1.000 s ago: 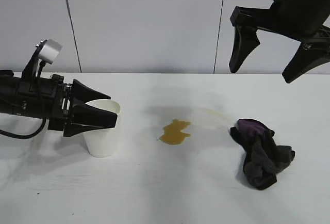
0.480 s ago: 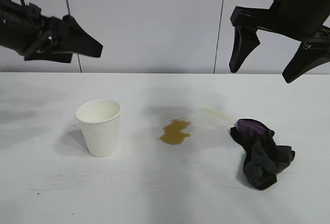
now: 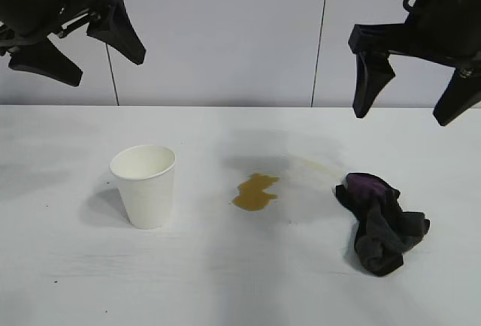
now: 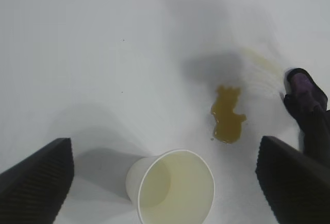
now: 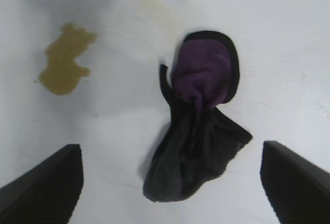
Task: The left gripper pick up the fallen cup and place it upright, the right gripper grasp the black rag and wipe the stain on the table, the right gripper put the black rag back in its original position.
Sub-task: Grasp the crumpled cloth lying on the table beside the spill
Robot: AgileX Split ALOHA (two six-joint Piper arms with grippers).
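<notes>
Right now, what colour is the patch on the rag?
Purple, on the black rag; the right wrist view shows it best.

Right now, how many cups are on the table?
1. A single white cup stands upright on the table, toward the exterior view's left, apart from the stain. None appears hidden.

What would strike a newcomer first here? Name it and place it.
The yellowish-brown stain mid-table, between an upright white cup and a crumpled black rag. Both grippers hang open above: left gripper over the cup's side, right gripper over the rag.
</notes>
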